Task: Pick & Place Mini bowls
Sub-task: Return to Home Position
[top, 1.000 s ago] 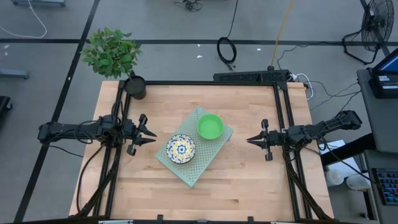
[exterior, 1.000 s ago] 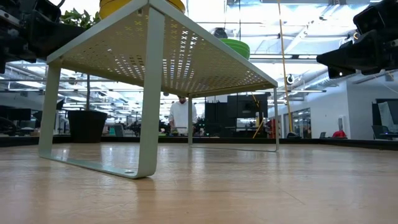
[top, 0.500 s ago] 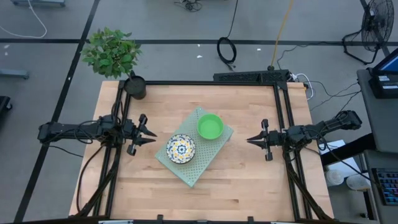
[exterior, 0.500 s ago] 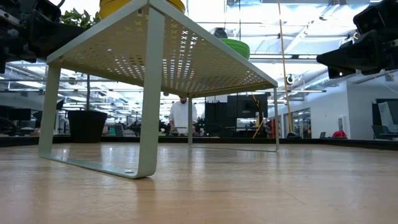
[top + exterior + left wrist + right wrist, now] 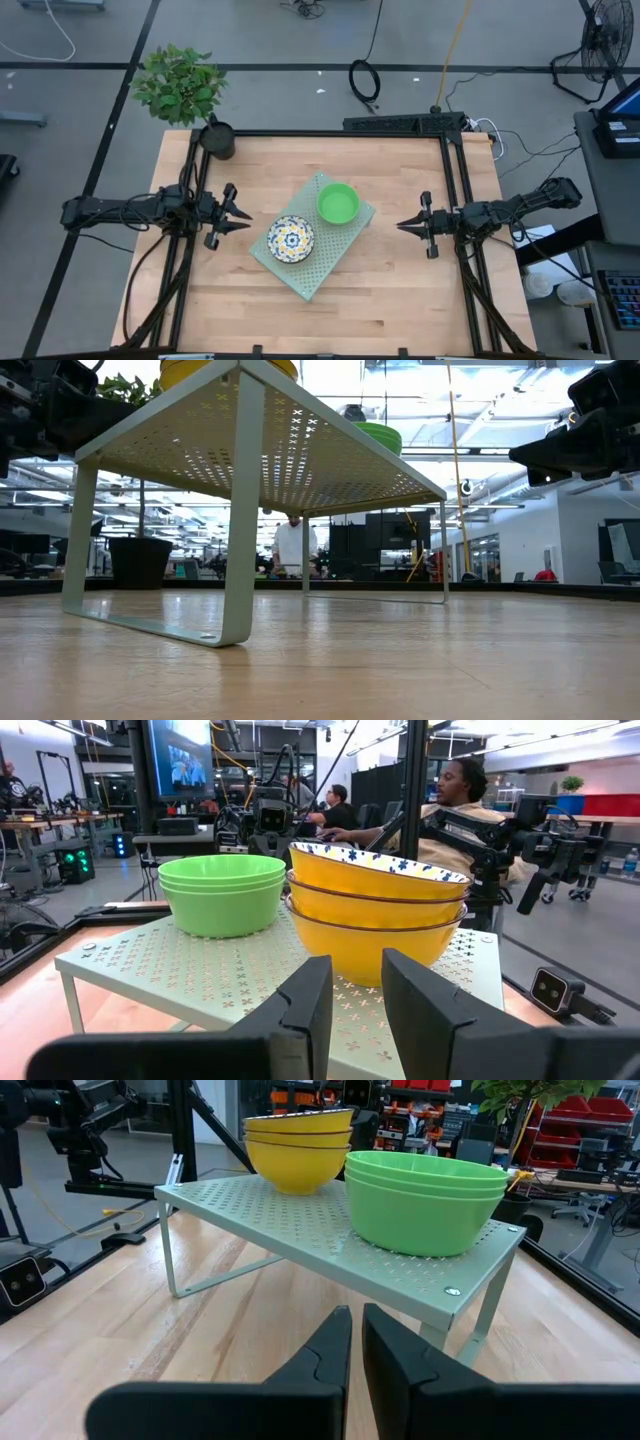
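Note:
A stack of yellow mini bowls with a floral inside (image 5: 290, 240) (image 5: 375, 915) and a stack of plain green mini bowls (image 5: 338, 203) (image 5: 425, 1198) stand on their bases on a pale green perforated rack (image 5: 303, 281) in the middle of the table. My left gripper (image 5: 245, 218) (image 5: 355, 985) hangs level to the rack's left, open by a narrow gap, with nothing between its fingers. My right gripper (image 5: 399, 226) (image 5: 357, 1325) hangs level to the rack's right, shut and empty. Both point at the rack from a short way off.
A black plant pot (image 5: 217, 139) with a leafy plant stands at the table's far left corner. The rack stands on thin legs (image 5: 238, 540) with room beneath it. Bare wood (image 5: 400, 300) lies around it. People (image 5: 455, 790) are in the room beyond the table.

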